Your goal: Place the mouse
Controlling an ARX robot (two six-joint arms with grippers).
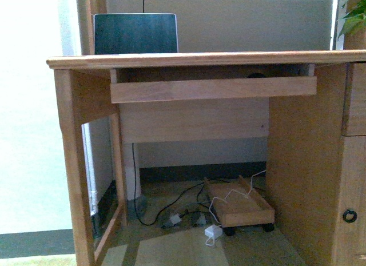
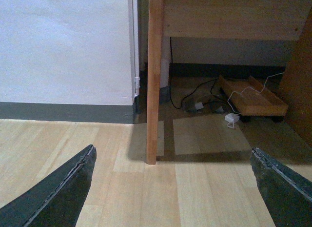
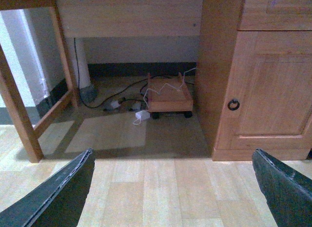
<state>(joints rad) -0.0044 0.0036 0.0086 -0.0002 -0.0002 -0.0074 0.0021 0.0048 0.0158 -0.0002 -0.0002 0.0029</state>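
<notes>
Both pairs of jaws are held wide apart and empty, on the left gripper (image 2: 172, 149) and the right gripper (image 3: 172, 151), low over the floor. The mouse (image 1: 256, 75), judged to be the dark hump on the pull-out tray (image 1: 211, 90), is set higher and right of centre, so nearer the right arm. Its long axis cannot be told.

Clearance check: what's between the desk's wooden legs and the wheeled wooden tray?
Loose black cables, grey plugs and a white adapter, seen in right wrist view.
</notes>
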